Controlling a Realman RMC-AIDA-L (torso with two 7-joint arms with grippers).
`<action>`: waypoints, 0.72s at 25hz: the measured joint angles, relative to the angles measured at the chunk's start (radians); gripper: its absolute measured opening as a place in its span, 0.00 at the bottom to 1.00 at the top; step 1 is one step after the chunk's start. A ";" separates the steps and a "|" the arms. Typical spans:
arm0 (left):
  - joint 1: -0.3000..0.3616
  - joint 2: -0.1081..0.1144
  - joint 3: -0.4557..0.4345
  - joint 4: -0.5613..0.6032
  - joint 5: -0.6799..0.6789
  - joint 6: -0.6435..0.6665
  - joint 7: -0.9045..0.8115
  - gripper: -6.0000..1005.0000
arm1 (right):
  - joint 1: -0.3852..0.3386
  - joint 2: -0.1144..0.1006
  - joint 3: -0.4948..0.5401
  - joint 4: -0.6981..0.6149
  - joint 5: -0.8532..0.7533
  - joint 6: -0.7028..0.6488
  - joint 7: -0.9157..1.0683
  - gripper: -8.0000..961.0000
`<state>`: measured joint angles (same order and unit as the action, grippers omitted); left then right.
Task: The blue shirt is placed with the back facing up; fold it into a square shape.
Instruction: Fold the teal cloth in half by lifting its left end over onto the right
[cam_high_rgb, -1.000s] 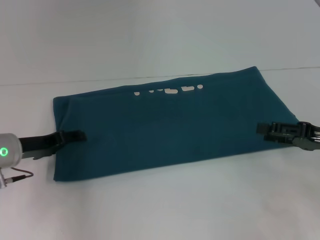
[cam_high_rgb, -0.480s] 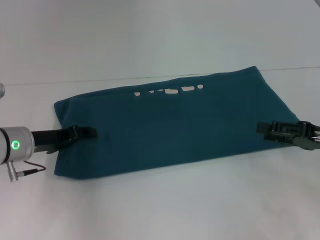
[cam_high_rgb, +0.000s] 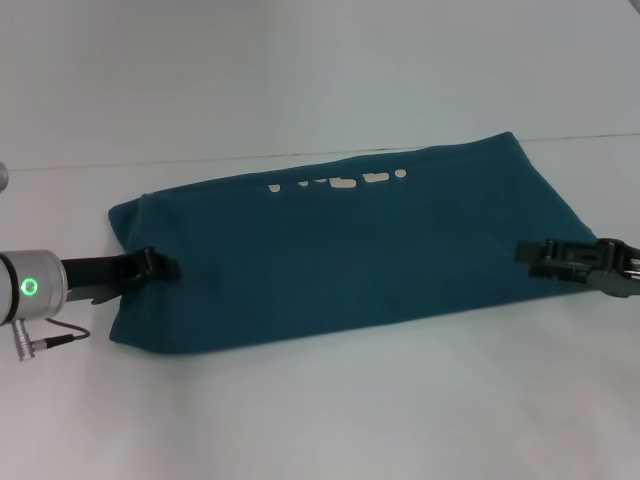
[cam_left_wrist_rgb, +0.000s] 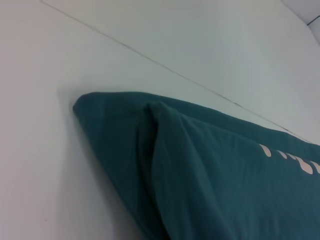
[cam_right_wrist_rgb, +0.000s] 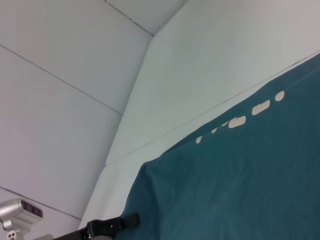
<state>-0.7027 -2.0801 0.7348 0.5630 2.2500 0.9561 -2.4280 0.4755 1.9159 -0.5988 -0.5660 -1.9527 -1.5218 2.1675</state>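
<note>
On the left, the left gripper (cam_high_rgb: 160, 266) sits low at the shirt's left edge, its dark tips lying over the fabric; whether it pinches the cloth or merely rests there, I cannot tell. The blue shirt (cam_high_rgb: 340, 250) lies folded into a long band across the white counter (cam_high_rgb: 320, 400), slanting away toward the right (white lettering (cam_high_rgb: 340, 182) peeks along its far edge). The left wrist view shows the shirt's left corner with a soft ridge of bunched fabric. Over on the right, the right gripper (cam_high_rgb: 530, 255) reaches over the shirt's right end, and its grip cannot be judged either.
</note>
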 joint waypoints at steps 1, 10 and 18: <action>0.000 0.000 0.000 0.000 -0.002 0.001 0.002 0.33 | 0.000 0.000 0.002 0.000 0.000 0.000 0.000 0.70; 0.014 0.013 -0.011 0.055 -0.006 0.089 0.018 0.06 | 0.000 0.000 0.004 0.000 0.000 0.001 0.003 0.70; 0.039 0.063 -0.040 0.080 0.002 0.153 0.012 0.06 | 0.000 0.000 0.004 0.005 0.000 0.005 0.007 0.70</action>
<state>-0.6640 -2.0170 0.6950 0.6432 2.2524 1.1087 -2.4157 0.4756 1.9155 -0.5943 -0.5607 -1.9526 -1.5171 2.1743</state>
